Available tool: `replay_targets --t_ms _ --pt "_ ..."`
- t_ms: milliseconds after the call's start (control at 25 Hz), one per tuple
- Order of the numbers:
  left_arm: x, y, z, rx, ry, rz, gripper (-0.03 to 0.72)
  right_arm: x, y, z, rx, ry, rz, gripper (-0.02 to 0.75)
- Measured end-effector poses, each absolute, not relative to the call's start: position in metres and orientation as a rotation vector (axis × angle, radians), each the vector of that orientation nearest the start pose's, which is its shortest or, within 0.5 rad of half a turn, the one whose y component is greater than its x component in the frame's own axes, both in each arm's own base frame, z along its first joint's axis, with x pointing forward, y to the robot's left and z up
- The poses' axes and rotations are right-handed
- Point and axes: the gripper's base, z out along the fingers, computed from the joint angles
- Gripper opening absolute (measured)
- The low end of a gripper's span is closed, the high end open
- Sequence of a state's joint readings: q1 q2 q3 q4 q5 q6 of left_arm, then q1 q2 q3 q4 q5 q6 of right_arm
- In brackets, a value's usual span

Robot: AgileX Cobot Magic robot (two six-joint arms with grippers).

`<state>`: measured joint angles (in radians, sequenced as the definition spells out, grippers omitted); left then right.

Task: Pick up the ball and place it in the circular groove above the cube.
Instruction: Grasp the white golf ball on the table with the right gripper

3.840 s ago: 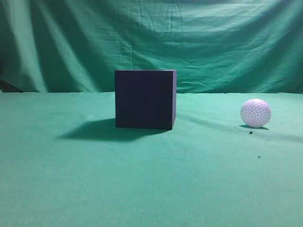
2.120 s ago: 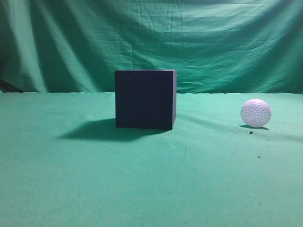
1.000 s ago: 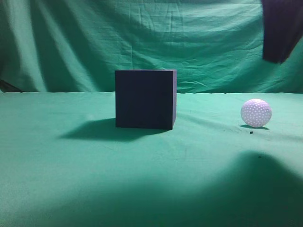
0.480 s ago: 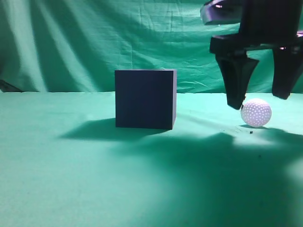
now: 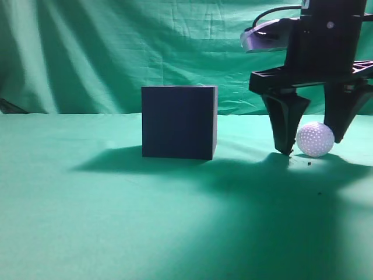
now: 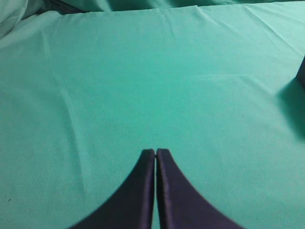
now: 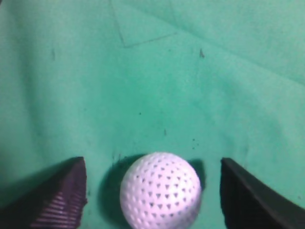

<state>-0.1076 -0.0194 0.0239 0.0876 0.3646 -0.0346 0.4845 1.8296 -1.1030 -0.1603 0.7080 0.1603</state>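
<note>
Right gripper (image 5: 310, 146) has dropped down with its fingers spread wide around the ball (image 5: 315, 139), which sits on the cloth (image 5: 116, 221) beside the cube (image 5: 179, 122), and an off-center squeeze could probably squirt it away.

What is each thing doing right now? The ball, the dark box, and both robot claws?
ball: resting on the cloth, between the right claw's fingers, not squeezed.
dark box: sitting upright on the cloth, nothing on top.
right claw: open, down around the ball.
left claw: shut, holding nothing.
</note>
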Motion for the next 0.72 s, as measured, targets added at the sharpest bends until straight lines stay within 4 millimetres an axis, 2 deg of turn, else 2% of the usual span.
replay_targets --t_ms 200,360,440,560,640,720 --pt "0.052 -0.003 0.173 0.121 1.847 -0.013 0.000 0.310 0.152 0.161 -0.627 2.839 -0.067 0.304" --pt "0.052 -0.003 0.173 0.121 1.847 -0.013 0.000 0.313 0.153 0.169 -0.618 2.852 -0.080 0.308" --pt "0.052 -0.003 0.173 0.121 1.847 -0.013 0.000 0.317 0.155 0.186 -0.601 2.824 -0.071 0.308" --pt "0.052 -0.003 0.173 0.121 1.847 -0.013 0.000 0.321 0.160 0.225 -0.547 2.737 0.003 0.308" --pt "0.052 -0.003 0.173 0.121 1.847 -0.013 0.000 0.317 0.168 0.254 -0.547 2.667 0.081 0.308" --pt "0.052 -0.003 0.173 0.121 1.847 -0.013 0.000 0.310 0.181 0.273 -0.592 2.610 0.157 0.308"
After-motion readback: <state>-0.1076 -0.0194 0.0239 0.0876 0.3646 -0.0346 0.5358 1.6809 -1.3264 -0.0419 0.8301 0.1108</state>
